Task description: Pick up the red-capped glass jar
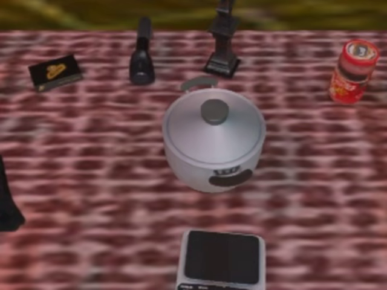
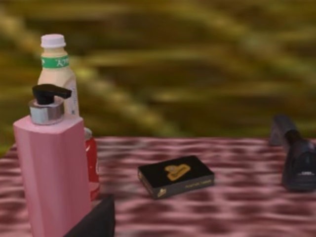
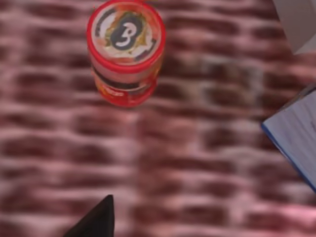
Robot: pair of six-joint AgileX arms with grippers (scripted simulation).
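The red-capped glass jar (image 1: 354, 71) stands upright at the table's far right, well apart from the silver pot (image 1: 213, 140). The right wrist view looks down on the jar (image 3: 126, 52), with its pale printed lid top and red label. My right gripper (image 3: 140, 222) hovers above the cloth short of the jar and is open with nothing in it. One dark fingertip (image 3: 101, 219) shows. The right arm is outside the top view. My left gripper (image 1: 9, 208) is parked at the left edge, open and holding nothing.
A black box with a gold mark (image 1: 55, 72), a black handheld device (image 1: 142, 60) and a black stand (image 1: 222, 42) line the far side. A dark-topped scale (image 1: 221, 258) sits near the front. A pink pump bottle (image 2: 52, 168) stands close to the left gripper.
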